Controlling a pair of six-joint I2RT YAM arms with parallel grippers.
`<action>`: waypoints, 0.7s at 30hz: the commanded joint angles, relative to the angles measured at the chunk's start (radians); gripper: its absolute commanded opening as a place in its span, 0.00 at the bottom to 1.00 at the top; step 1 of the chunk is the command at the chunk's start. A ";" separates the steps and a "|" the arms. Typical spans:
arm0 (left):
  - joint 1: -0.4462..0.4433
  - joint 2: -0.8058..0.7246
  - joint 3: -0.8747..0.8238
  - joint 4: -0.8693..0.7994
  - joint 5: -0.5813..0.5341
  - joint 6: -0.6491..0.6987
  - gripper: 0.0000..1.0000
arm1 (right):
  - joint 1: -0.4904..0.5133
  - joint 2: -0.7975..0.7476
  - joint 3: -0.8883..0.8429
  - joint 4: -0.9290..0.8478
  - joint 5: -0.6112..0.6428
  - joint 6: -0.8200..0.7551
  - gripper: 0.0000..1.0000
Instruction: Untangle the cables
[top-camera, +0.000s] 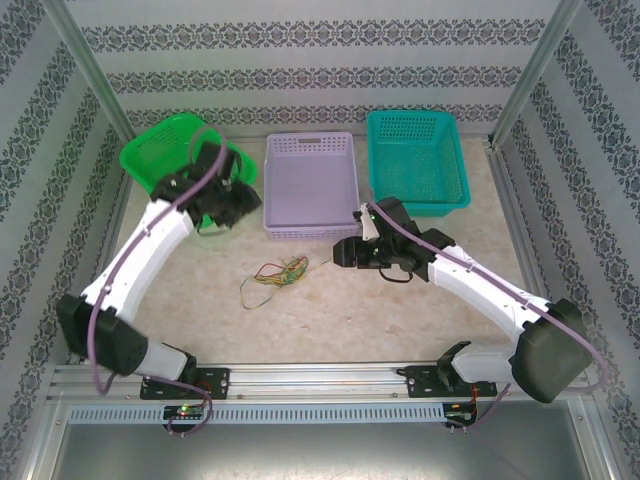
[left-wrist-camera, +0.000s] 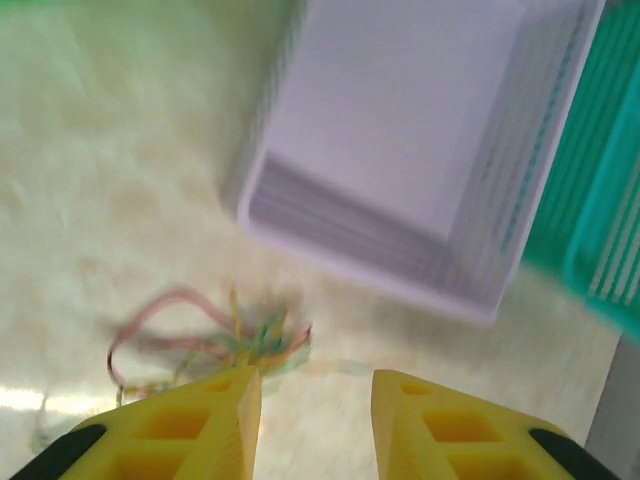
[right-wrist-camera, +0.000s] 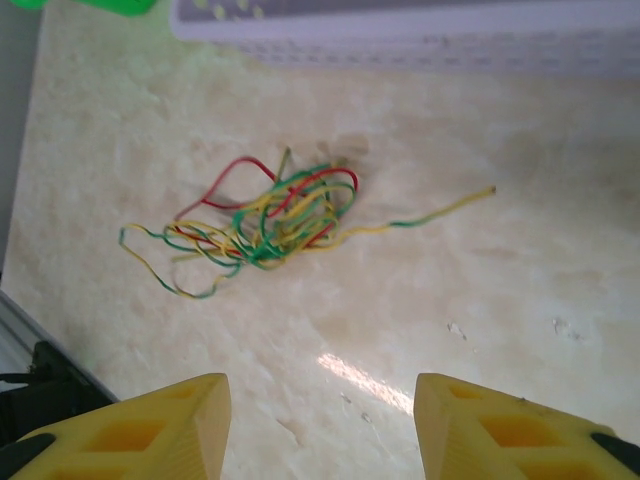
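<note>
Where the two arms are bolted at the near edge of the desk, the left arm reaches up and away to the left, and the right arm bends in toward the middle. Just beyond the bases, on the marbled surface between the arms, lie the cables — thin green, yellow and red wires knotted into one loose clump. A red loop arches off one side and a single yellow-green strand trails clear of the knot. From the right wrist, the right fingers stand wide apart with nothing between them, above the desk and short of the tangle. The left fingers are likewise parted and empty, with the clump just ahead of their tips. Farther back sits a row of three baskets — a green basket at the left by the left arm's wrist, a lavender basket in the middle, and a teal basket at the right. None of them touches the cables.
</note>
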 joint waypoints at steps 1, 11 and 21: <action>-0.101 0.000 -0.182 0.144 0.053 -0.030 0.35 | 0.017 -0.002 -0.023 0.058 0.026 0.060 0.51; -0.212 0.089 -0.377 0.343 -0.017 0.251 0.40 | 0.022 -0.071 -0.052 0.035 0.027 0.050 0.51; -0.213 0.192 -0.398 0.420 -0.039 0.301 0.33 | 0.022 -0.134 -0.110 0.040 0.028 0.079 0.52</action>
